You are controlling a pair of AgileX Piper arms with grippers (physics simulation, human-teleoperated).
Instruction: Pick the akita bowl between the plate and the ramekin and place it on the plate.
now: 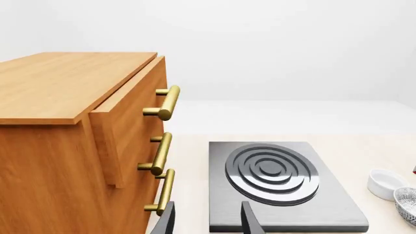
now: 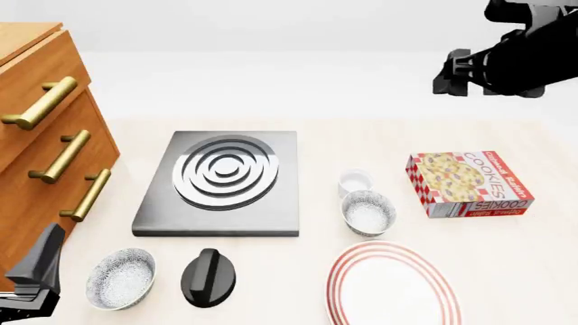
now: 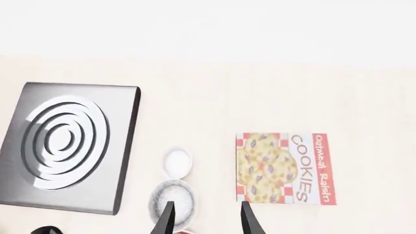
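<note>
The akita bowl [image 2: 367, 213], speckled white inside, sits between the small white ramekin [image 2: 356, 183] and the red-ringed plate [image 2: 393, 284]. In the right wrist view the bowl [image 3: 174, 202] lies just beside one fingertip of my open right gripper [image 3: 206, 220], with the ramekin [image 3: 177, 162] beyond it. The right arm [image 2: 505, 61] hangs high over the table's far right. My left gripper [image 1: 208, 222] is open and holds nothing, low at the near left corner [image 2: 34, 274]. It sees the ramekin [image 1: 385, 183] and the bowl [image 1: 408, 204] far off to one side.
A twin speckled bowl [image 2: 120, 277] and a black knob [image 2: 208, 276] sit at the near left. A grey stove plate [image 2: 221, 183] lies mid-table. A cookie box [image 2: 468, 183] lies right of the ramekin. A wooden drawer cabinet [image 2: 45, 135] stands at the left.
</note>
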